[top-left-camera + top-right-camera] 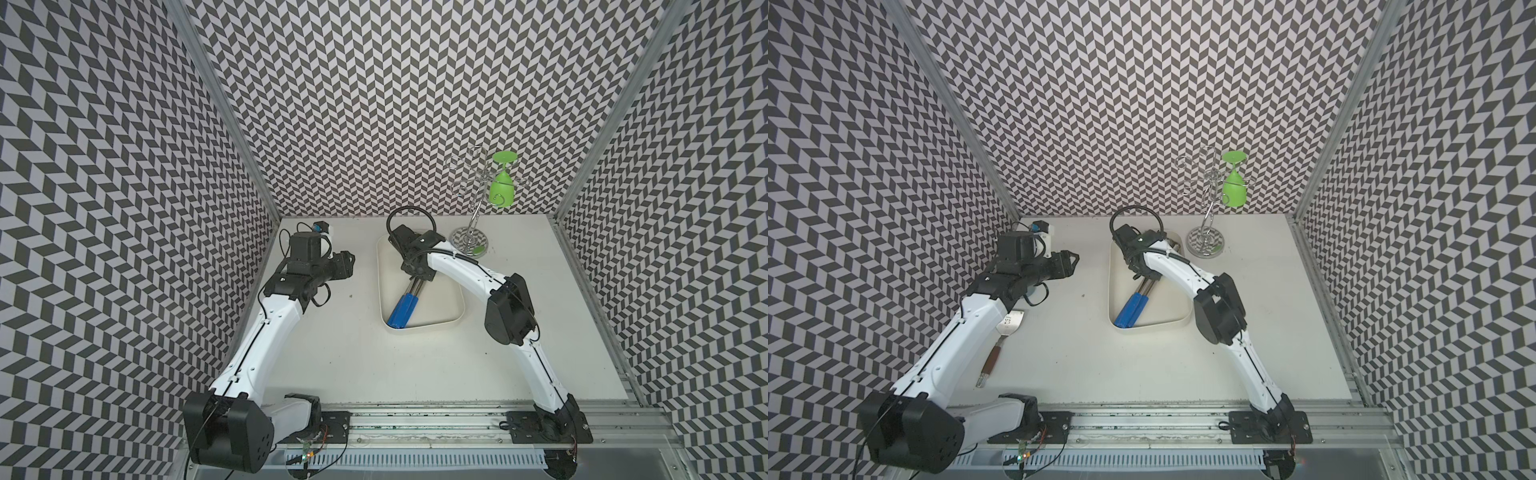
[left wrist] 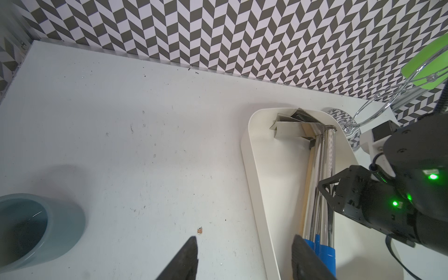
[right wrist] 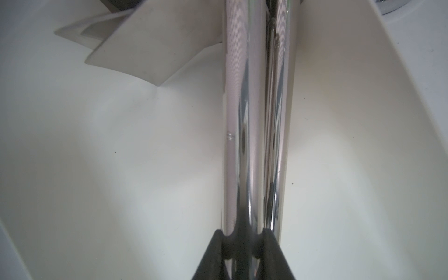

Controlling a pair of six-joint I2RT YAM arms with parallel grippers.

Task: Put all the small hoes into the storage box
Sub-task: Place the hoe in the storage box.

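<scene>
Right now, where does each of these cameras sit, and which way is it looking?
Top views: high over the front edge, looking down toward the back; left arm and right arm show whole, with left gripper and right gripper.
Left wrist: on the left arm, looking across the table at the storage box; its own open fingertips show, plus the right gripper.
Right wrist: low over the box, looking along the small hoe clamped between its fingers.
Shared: both wrist views show the box and the hoe.

Spatula blade [image 1: 1011,323], near left: dark printed marks on it, too small for me to read. No other text, brand, number or sign legible in my views.
</scene>
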